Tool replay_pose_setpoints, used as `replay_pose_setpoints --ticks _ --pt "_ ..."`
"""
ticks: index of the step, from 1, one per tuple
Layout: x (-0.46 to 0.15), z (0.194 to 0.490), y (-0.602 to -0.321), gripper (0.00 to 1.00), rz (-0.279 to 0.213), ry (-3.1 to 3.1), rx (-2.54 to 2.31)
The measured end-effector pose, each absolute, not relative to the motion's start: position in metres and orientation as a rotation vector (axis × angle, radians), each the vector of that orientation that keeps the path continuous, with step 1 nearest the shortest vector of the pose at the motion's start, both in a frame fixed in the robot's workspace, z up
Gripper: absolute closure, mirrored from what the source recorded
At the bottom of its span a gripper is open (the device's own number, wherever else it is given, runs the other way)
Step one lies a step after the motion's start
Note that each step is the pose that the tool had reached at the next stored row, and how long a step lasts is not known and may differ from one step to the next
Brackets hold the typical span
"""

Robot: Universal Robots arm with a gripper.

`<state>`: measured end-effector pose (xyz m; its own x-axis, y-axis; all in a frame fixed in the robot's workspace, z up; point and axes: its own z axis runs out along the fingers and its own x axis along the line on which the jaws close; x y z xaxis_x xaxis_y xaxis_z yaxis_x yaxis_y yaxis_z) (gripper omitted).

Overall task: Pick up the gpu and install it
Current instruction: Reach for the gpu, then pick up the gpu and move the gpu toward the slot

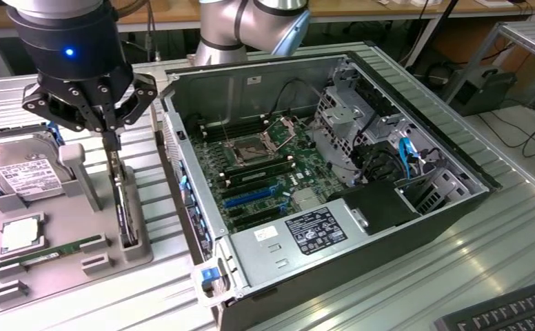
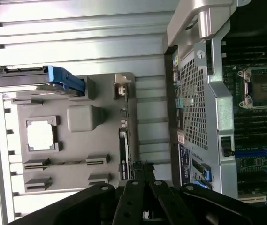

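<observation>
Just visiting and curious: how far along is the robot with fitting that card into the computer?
Done: nothing installed; the gpu stands on edge in its grey holder beside the open computer case. In hand: the shut gripper sits at the card's top edge. Left: the lift and the install; the case's blue slots are empty.

text: none legible | hard drive label (image 1: 24,172), power supply label (image 1: 316,231): unreadable

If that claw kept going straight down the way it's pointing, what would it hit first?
Most likely the gpu, standing on edge in the grey holder right beneath the shut gripper. The gap looks tiny, and I can't tell whether they already touch.
</observation>
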<state>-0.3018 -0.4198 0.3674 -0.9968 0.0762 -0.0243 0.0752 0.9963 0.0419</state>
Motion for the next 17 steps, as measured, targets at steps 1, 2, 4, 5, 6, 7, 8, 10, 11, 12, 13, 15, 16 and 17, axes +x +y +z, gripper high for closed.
replay_pose_setpoints --ticks 1,2,4,5,6,7,8,10,11,12,13,15,16,17 --pt "-0.3018 0.3675 -0.4199 0.89 0.063 3.113 0.118" --pt "-0.3018 0.3675 -0.4199 0.89 0.063 3.113 0.118" --pt "-0.3018 0.3675 -0.4199 0.89 0.063 3.113 0.118" --pt "-0.3018 0.3675 -0.4199 0.89 0.063 3.113 0.118" --pt "-0.3018 0.3675 -0.4199 0.89 0.063 3.113 0.118" --pt "-0.3018 0.3675 -0.4199 0.89 0.063 3.113 0.118" --pt "-0.3018 0.3675 -0.4199 0.89 0.063 3.113 0.118" --pt "-0.3018 0.3675 -0.4199 0.83 0.063 3.113 0.118" --pt "-0.3018 0.3675 -0.4199 0.83 0.063 3.113 0.118" --pt "-0.3018 0.3675 -0.4199 0.76 0.063 3.113 0.118" --pt "-0.3018 0.3675 -0.4199 0.7 0.063 3.113 0.118" --pt "-0.3019 0.3655 -0.4199 0.64 0.056 3.111 0.118" --pt "-0.3021 0.3637 -0.4199 0.64 0.056 3.111 0.117" --pt "-0.303 0.3601 -0.4198 0.64 0.056 3.11 0.118"
